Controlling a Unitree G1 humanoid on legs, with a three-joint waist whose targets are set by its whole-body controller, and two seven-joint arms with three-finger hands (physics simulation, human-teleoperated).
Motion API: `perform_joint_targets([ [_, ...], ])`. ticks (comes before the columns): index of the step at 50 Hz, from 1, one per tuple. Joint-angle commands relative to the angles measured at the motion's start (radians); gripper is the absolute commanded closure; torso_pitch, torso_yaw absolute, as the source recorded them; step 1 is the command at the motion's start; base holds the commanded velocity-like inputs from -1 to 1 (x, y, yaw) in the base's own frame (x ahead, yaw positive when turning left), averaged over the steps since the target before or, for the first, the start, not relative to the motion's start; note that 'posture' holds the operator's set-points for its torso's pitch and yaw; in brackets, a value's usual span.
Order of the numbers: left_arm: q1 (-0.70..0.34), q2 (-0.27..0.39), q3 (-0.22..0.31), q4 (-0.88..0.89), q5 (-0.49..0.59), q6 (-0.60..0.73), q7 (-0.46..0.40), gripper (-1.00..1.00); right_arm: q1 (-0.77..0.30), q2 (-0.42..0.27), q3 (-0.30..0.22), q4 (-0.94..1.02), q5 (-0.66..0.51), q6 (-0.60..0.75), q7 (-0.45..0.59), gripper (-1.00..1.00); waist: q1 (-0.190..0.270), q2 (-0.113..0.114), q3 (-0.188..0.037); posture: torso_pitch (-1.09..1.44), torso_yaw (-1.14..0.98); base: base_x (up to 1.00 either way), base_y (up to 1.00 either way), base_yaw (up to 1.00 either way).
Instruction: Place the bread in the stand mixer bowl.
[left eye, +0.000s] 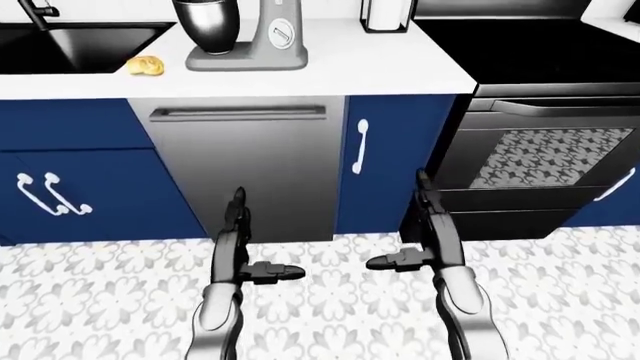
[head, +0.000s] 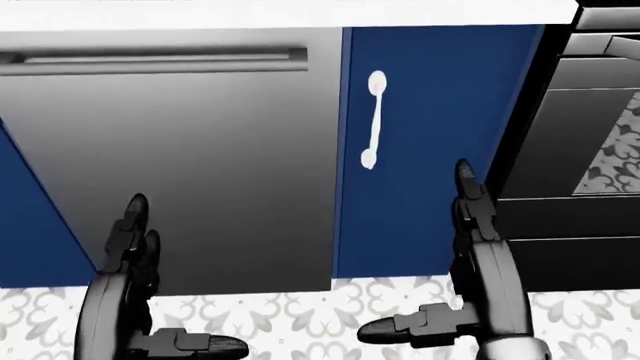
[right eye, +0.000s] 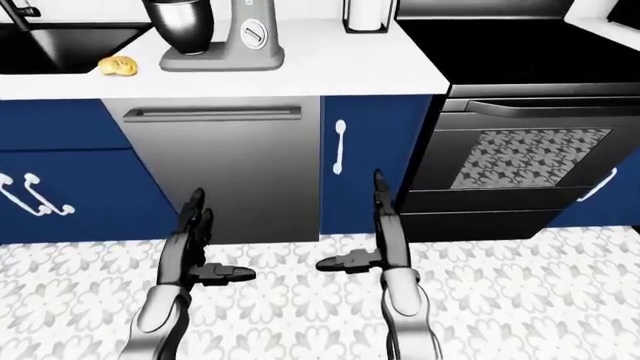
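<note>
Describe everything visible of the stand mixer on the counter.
The stand mixer is a grey machine standing upright on the white counter, cut off by the top edge of both eye views. Its flat base lies on the countertop; a round dial shows on its column. A shiny dark metal bowl sits on the base at the left. The bread lies apart to its left, near the sink. Nothing else touches it.

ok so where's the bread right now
In the left-eye view the bread lies on the white counter at upper left, between the sink to its left and the mixer to its right, touched by neither hand.
</note>
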Motion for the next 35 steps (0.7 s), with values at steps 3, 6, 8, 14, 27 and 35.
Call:
perform_joint_targets([
  [3,-0.043,0.006,0.0,-0.124,0.005,0.056,0.001,-1.0,-0.019,-0.004,-0.009,-0.1,-0.025,0.018,0.005,-1.0,-0.001,0.002,-0.018,0.0,0.0,0.0,0.0,0.0],
  [6,-0.06,0.009,0.003,-0.191,0.007,0.116,0.0,-1.0,-0.018,-0.005,-0.013,-0.139,-0.032,0.041,0.011,-1.0,-0.001,0.002,-0.016,0.0,0.0,0.0,0.0,0.0],
  [8,-0.073,0.012,0.004,-0.241,0.007,0.161,-0.002,-1.0,-0.024,-0.005,-0.013,-0.17,-0.036,0.061,0.017,-1.0,-0.002,0.002,-0.014,0.0,0.0,0.0,0.0,0.0],
  [14,-0.108,0.018,0.015,-0.323,0.006,0.243,-0.002,-1.0,-0.049,-0.004,-0.014,-0.257,-0.059,0.127,0.012,-1.0,-0.002,0.004,-0.013,0.0,0.0,0.0,0.0,0.0],
  [27,-0.105,0.011,-0.001,-0.404,0.016,0.297,-0.001,-1.0,-0.103,-0.011,-0.019,-0.341,-0.107,0.224,-0.002,-1.0,-0.004,0.01,-0.001,0.0,0.0,0.0,0.02,0.0],
  [35,-0.104,0.012,-0.001,-0.433,0.022,0.318,-0.003,-1.0,-0.104,-0.01,-0.018,-0.349,-0.12,0.233,-0.005,-1.0,-0.008,0.011,0.009,0.0,0.0,0.0,0.08,0.0],
])
